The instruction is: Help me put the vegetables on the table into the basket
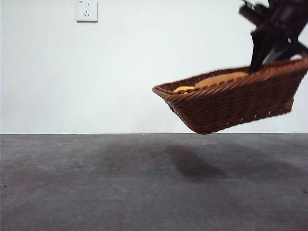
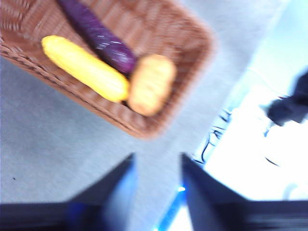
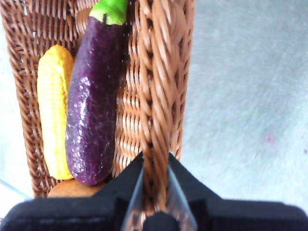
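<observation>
The wicker basket [image 1: 231, 103] hangs tilted in the air above the table [image 1: 96, 183], with its shadow below it. My right gripper [image 1: 263, 54] is shut on the basket's braided rim [image 3: 156, 96] at the high right end; in the right wrist view the gripper [image 3: 155, 185] has a jaw on each side of the rim. Inside lie the yellow corn cob [image 3: 54, 110], the purple vegetable [image 3: 91, 120] and the brown potato [image 3: 72, 188]. The left wrist view shows all three: corn [image 2: 84, 67], purple vegetable [image 2: 98, 36], potato [image 2: 151, 84]. My left gripper [image 2: 158, 168] is open, empty and apart from the basket [image 2: 187, 43].
A white wall with a socket [image 1: 86, 10] stands behind the table. In the left wrist view the table's edge runs past the basket, with bright floor, cables and a dark object [image 2: 288, 108] beyond it.
</observation>
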You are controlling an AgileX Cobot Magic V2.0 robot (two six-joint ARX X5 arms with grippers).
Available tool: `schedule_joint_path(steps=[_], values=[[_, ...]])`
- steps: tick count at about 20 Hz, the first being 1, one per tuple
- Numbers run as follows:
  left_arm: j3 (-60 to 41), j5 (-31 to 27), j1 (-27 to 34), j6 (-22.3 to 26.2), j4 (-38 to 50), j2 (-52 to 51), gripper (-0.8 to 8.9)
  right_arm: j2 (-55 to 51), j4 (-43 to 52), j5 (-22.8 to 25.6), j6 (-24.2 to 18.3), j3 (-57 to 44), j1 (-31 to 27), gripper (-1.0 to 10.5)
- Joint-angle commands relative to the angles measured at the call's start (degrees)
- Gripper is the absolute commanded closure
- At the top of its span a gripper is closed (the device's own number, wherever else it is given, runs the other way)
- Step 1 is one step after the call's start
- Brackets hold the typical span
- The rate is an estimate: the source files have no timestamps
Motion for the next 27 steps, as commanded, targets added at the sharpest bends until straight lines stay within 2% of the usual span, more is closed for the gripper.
schedule_joint_path(steps=[1, 4, 7, 10, 12, 15, 16, 17, 19, 20, 24, 27], values=[[-0.24, 0.02, -2.27, -0.92, -1.53, -3.91, 8.21, 4.26, 2.14, -4.46, -1.22, -0.46, -2.05, 9.6], [-0.24, 0.04, -5.79, -2.86, -1.53, -10.21, 8.21, 9.79, 3.85, -8.33, -1.68, -0.46, -4.87, 9.6], [-0.24, 0.15, -7.17, -5.95, -1.53, -15.65, 8.21, 13.84, 4.13, -8.90, -3.52, -0.46, -7.04, 9.6], [-0.24, 1.62, -8.15, -8.41, -1.53, -20.76, 8.21, 16.59, 4.33, -7.41, -6.19, -0.46, -8.15, 9.6], [-0.24, 1.51, -8.50, -8.87, -1.53, -23.37, 8.21, 18.14, 5.16, -6.56, -6.19, -0.46, -8.24, 9.6], [-0.24, 1.53, -8.55, -10.47, -1.53, -26.01, 8.21, 20.11, 5.18, -1.95, -6.01, -0.46, -8.22, 9.6], [-0.24, 1.53, -8.55, -10.95, -1.53, -26.60, 8.21, 20.22, 5.18, -0.48, -5.97, -0.46, -8.22, 9.4], [-0.24, 1.51, -8.55, -10.95, -1.53, -27.02, 8.21, 20.20, 5.16, 1.05, -5.09, -0.46, -8.24, 8.7], [-0.24, 1.49, -8.55, -10.75, -1.53, -27.43, 8.21, 20.20, 4.37, 2.49, -3.37, -0.46, -8.24, 5.4], [-0.24, 1.42, -8.55, -10.71, -1.53, -27.45, 8.21, 19.87, 3.61, 2.47, -3.37, -0.46, -8.22, 4.6], [-0.42, -2.82, -8.55, -9.46, -1.55, -27.45, 8.21, 14.58, 3.15, 2.97, -2.49, -0.46, -8.13, 4.4], [-0.46, -3.67, -8.55, -8.35, -1.57, -27.45, 8.22, 6.25, 1.66, 6.86, -2.21, -0.46, -8.13, 4.4]])
